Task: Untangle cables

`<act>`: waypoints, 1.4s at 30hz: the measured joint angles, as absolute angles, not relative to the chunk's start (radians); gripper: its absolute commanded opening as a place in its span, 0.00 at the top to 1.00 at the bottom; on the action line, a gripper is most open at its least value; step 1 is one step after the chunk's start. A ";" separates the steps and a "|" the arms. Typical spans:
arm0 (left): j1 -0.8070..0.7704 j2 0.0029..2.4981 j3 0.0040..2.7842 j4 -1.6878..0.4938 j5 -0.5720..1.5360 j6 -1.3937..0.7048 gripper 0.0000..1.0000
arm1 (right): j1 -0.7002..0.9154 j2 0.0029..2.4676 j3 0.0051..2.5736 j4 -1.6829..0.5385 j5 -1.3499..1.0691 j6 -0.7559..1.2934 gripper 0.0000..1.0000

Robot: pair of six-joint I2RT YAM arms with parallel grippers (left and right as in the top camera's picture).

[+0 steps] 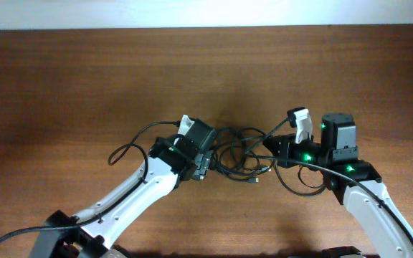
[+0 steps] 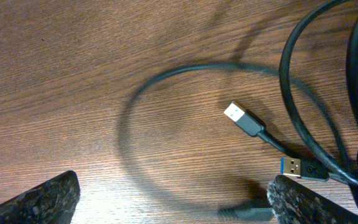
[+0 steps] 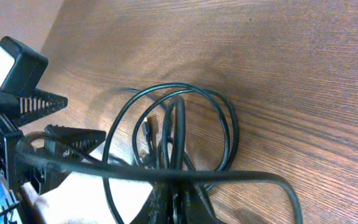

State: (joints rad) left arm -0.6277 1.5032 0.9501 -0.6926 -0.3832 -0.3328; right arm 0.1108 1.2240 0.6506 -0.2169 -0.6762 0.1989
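Two arms: both come in from the lower edge of the overhead view, one from the lower left and one from the lower right, and meet near mid-frame over the brown wooden desk.
Cables: thin black cords in a loose tangle of overlapping loops at the centre of the overhead view, between the two claws.
Left claw: sits at the left edge of the tangle. Its fingers are spread wide and low over the wood. In the left wrist view one dark, speckled fingertip shows in the lower left corner and the other in the lower right corner.
Gap between left fingers: a curved run of cord arcs across the middle of the left wrist view, raised above the desk. Thicker-looking runs cross at the right edge of the frame.
Silver-tipped plug: right of centre in the left wrist view, flat on the wood, tip pointing to the upper left.
Blue-insert plug: lower right of the same view, just above the right-hand fingertip. I cannot tell whether they touch.
Right claw: sits at the right edge of the tangle. In the right wrist view its fingers are at bottom centre, pressed together on a bunch of cords that converge into them.
Cords at right claw: several loops fan out from the pinch toward mid-frame, and one cord crosses the lower frame sideways just above the fingers.
Cross-check: the right wrist view shows the left claw at the left edge, ribbed fingers apart.
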 measured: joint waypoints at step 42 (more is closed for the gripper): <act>-0.430 1.503 0.950 -0.722 -0.283 -0.623 0.01 | 0.110 1.224 0.652 -0.246 -0.697 0.278 0.01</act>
State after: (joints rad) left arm -0.4297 1.5032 0.9501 -0.7219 -0.2829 -0.6228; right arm 0.1101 1.2240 0.6521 -0.2462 -0.6971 0.2783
